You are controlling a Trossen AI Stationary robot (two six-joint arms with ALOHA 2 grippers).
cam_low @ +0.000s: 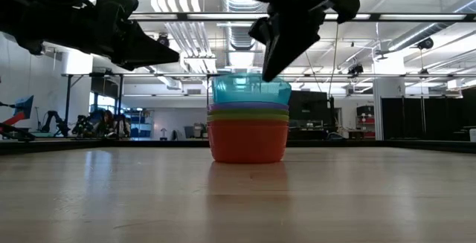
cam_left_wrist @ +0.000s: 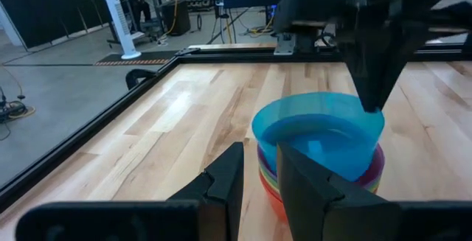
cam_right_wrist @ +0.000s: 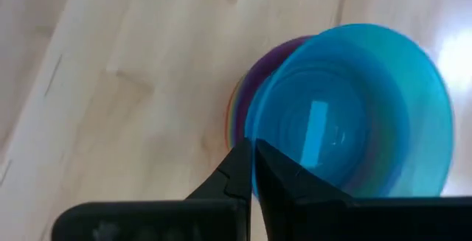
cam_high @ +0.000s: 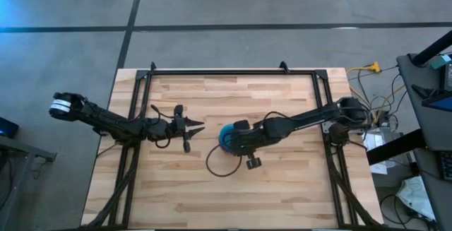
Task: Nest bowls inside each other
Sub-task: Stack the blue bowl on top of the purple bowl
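A stack of bowls stands at the table's middle, orange (cam_low: 248,143) at the bottom, green and purple (cam_low: 249,106) rims above it. A clear blue bowl (cam_low: 249,91) sits on top, higher than the others nest and slightly tilted. Pink shows low in the stack in the left wrist view. My right gripper (cam_right_wrist: 254,163) comes down from above and is shut on the blue bowl (cam_right_wrist: 346,116). My left gripper (cam_high: 198,125) hovers left of the stack, above the table, fingers pointing at it, a narrow gap open between them (cam_left_wrist: 259,178). My right gripper pinches the blue bowl's rim (cam_right_wrist: 254,149) on one side, one finger inside the bowl and one outside. The fingers (cam_left_wrist: 372,93) point steeply down from above. The bowl's bottom rests in the purple bowl beneath, and it stands a little tilted.
The black frame rail (cam_high: 226,70) runs round the wooden top. A dark cable loop (cam_high: 214,164) hangs from the right arm just near of the stack. Bare wood (cam_high: 233,196) lies on every side of the stack.
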